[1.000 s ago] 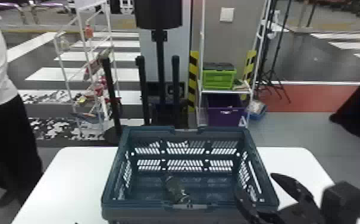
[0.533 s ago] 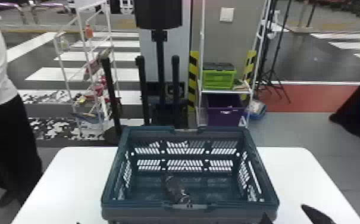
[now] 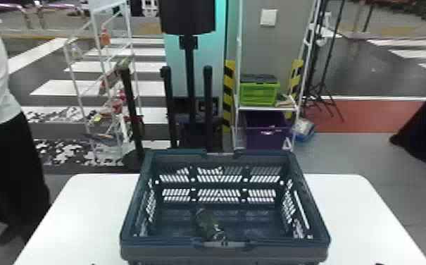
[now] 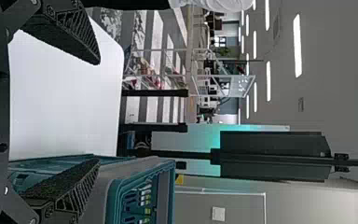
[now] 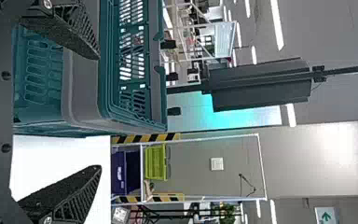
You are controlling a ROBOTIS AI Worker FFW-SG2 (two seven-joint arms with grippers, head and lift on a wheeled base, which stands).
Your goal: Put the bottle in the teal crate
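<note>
On the robot's right, just off the crate's near corner, here's the right gripper [image 5: 98, 112], fingers spread wide with nothing between them. And that's the change: a second ago it hung by that near right corner, and now it has pulled back toward the robot, down to the bottom edge of the head view. The bottle [image 3: 206, 222] hasn't budged through it all. What that means, I'd judge, is that the placing is done and this is the arm clearing out.

Over on the other side, the left gripper [image 4: 97, 112] is parked near the crate's left side, fingers apart too, gripping nothing.

So where's the bottle from the right gripper? Ahead and to the left, well apart, over the wall and down inside the teal crate [image 3: 159, 252]. It's on its side on the crate floor, lying aslant, one end close to the near wall; whether it touches, I can't tell. Under the crate, the white table [image 3: 81, 211].
</note>
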